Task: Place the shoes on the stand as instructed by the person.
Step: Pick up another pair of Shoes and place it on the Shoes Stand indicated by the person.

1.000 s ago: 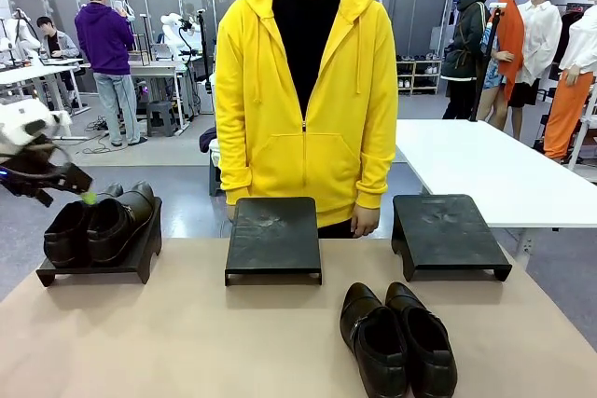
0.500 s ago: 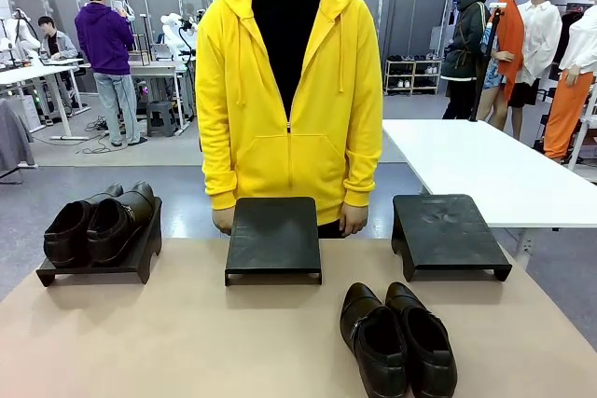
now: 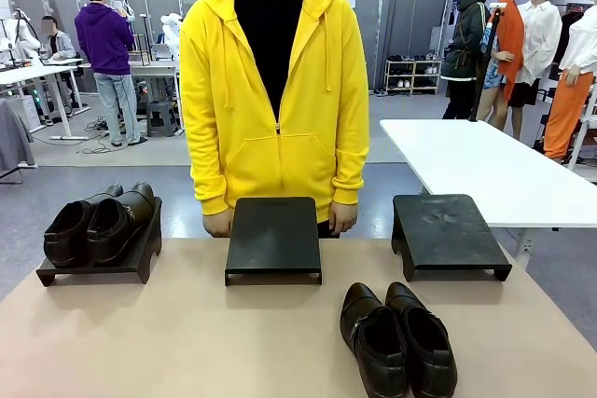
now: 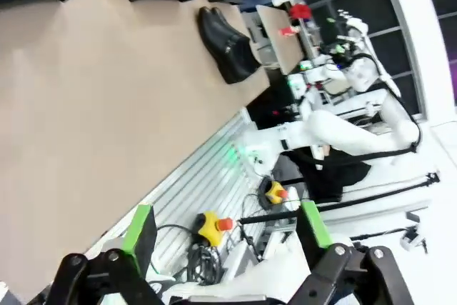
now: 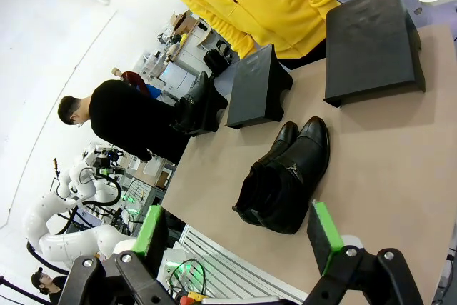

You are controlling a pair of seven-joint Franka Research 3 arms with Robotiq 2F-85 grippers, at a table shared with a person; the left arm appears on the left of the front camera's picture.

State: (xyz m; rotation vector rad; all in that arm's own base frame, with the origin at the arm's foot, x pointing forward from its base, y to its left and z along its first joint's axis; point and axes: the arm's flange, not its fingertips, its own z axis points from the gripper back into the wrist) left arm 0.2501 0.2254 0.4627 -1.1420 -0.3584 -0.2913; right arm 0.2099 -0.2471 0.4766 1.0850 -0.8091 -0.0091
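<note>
One pair of black shoes stands on the left stand. The other pair of shoes lies on the tan table, in front of the gap between the bare middle stand and the bare right stand. The person in the yellow hoodie stands behind the middle stand, a hand hanging on either side of it. My left gripper is open and holds nothing, off the table's near edge. My right gripper is open and holds nothing, near the loose pair.
A white table stands behind the right stand. Beyond the near table edge, the left wrist view shows a slatted metal base with cables and yellow button boxes. Other people stand at benches far behind.
My left gripper, beside the left stand's shoes a second ago, has drawn back past the front view's left edge. The person has shifted a little to the left.
</note>
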